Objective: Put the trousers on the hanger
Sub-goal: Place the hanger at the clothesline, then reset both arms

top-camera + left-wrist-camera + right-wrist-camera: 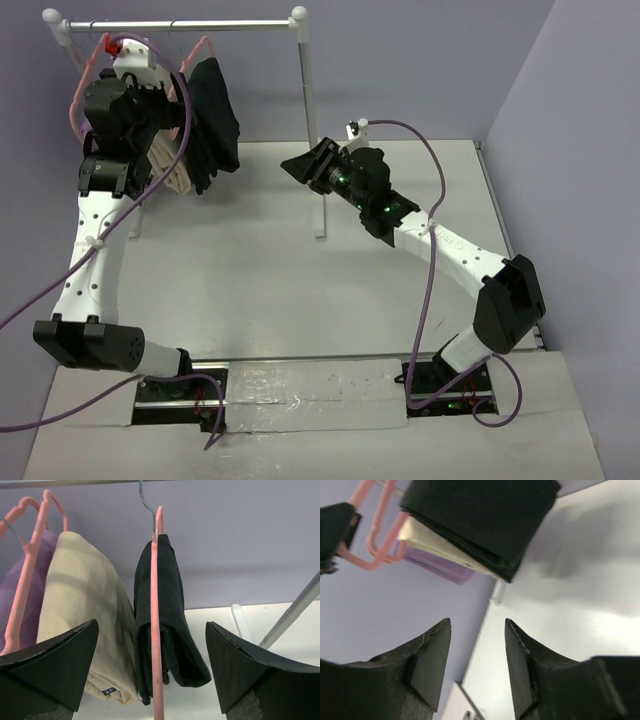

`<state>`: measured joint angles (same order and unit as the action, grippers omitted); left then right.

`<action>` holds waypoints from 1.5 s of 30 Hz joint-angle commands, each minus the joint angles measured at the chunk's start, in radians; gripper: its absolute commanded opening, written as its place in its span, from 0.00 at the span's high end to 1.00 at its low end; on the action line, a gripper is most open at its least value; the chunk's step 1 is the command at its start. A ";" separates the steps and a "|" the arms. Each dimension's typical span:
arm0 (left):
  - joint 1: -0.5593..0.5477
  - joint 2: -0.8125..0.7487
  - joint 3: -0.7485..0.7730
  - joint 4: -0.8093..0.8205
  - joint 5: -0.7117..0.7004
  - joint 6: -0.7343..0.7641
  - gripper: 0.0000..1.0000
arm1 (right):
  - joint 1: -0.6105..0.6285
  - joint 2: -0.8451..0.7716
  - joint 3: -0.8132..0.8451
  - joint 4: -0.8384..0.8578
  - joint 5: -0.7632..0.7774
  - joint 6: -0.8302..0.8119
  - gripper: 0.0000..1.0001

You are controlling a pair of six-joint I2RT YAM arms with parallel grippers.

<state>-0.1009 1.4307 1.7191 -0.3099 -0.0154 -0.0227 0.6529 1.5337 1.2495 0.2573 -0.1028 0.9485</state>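
Top view: black cloth trousers (212, 125) are hanging folded over the thin pink hanger (203, 43) under the metal rail (230, 26); left wrist: the left gripper (151, 624) is gaping wide, empty, below that rail; right wrist: the right gripper (478, 621) is holding wedge-shaped fingers parted, gripping nothing.

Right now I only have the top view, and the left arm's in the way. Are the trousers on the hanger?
Observer: Yes. The left wrist view shows the trousers folded over the hanger.
Operator: Is the left pincer gripping it?
Observer: No, it's open, straddling the hanger without touching it.
Operator: And the right pincer?
Observer: Empty, jaws apart, aimed at the trousers without touching them.
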 commanded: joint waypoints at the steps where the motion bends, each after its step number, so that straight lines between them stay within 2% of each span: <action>1: 0.006 -0.076 -0.025 -0.012 0.022 -0.006 0.01 | -0.033 -0.085 -0.019 -0.111 -0.015 -0.150 0.45; 4: 0.006 -0.140 -0.071 -0.056 0.028 0.012 0.01 | -0.088 -0.132 -0.085 -0.196 -0.037 -0.227 0.37; 7: 0.006 -0.216 -0.114 -0.093 0.038 0.012 0.01 | -0.151 -0.196 -0.174 -0.277 0.014 -0.298 0.32; 9: 0.006 -0.254 -0.128 -0.126 0.054 0.045 0.01 | -0.185 -0.263 -0.225 -0.300 0.078 -0.333 0.18; 10: 0.006 -0.292 -0.139 -0.142 0.061 0.049 0.01 | -0.197 -0.285 -0.272 -0.305 0.096 -0.367 0.02; 17: 0.006 -0.510 -0.266 -0.346 0.202 0.147 0.01 | -0.300 -0.391 -0.360 -0.403 0.158 -0.473 0.00; 20: 0.006 -0.610 -0.387 -0.445 0.249 0.228 0.01 | -0.331 -0.380 -0.366 -0.438 0.182 -0.488 0.00; 23: 0.006 -0.685 -0.559 -0.518 0.246 0.303 0.01 | -0.352 -0.391 -0.400 -0.425 0.195 -0.510 0.00; 24: 0.006 -0.710 -0.660 -0.520 0.227 0.308 0.01 | -0.357 -0.394 -0.415 -0.418 0.202 -0.519 0.00; 26: 0.006 -0.727 -0.772 -0.483 0.163 0.302 0.01 | -0.374 -0.396 -0.423 -0.417 0.219 -0.533 0.00; 27: 0.006 -0.733 -0.880 -0.454 0.141 0.305 0.01 | -0.378 -0.396 -0.427 -0.418 0.230 -0.545 0.00; 30: 0.006 -0.707 -1.063 -0.296 0.037 0.329 0.01 | -0.410 -0.394 -0.441 -0.417 0.236 -0.565 0.00; 31: 0.006 -0.693 -1.104 -0.191 0.020 0.337 0.01 | -0.420 -0.392 -0.446 -0.414 0.233 -0.568 0.00; 33: 0.006 -0.638 -1.199 -0.071 -0.107 0.363 0.01 | -0.444 -0.386 -0.455 -0.411 0.230 -0.564 0.00; 35: 0.006 -0.590 -1.246 0.111 -0.162 0.375 0.01 | -0.456 -0.382 -0.461 -0.394 0.224 -0.559 0.00; 38: 0.009 -0.488 -1.300 0.288 -0.196 0.356 0.01 | -0.472 -0.380 -0.473 -0.369 0.229 -0.559 0.00; 40: 0.010 -0.406 -1.296 0.304 -0.182 0.363 0.01 | -0.483 -0.379 -0.484 -0.353 0.235 -0.565 0.00; 42: 0.013 -0.333 -1.270 0.369 -0.256 0.340 0.01 | -0.489 -0.379 -0.493 -0.343 0.241 -0.570 0.00; 45: 0.024 -0.288 -1.262 0.448 -0.273 0.305 0.01 | -0.501 -0.385 -0.518 -0.314 0.245 -0.574 0.00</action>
<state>-0.0906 1.1202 0.4137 -0.0620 -0.2237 0.3172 0.1669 1.1687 0.7578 -0.1246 0.1143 0.3946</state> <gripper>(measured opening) 0.993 0.999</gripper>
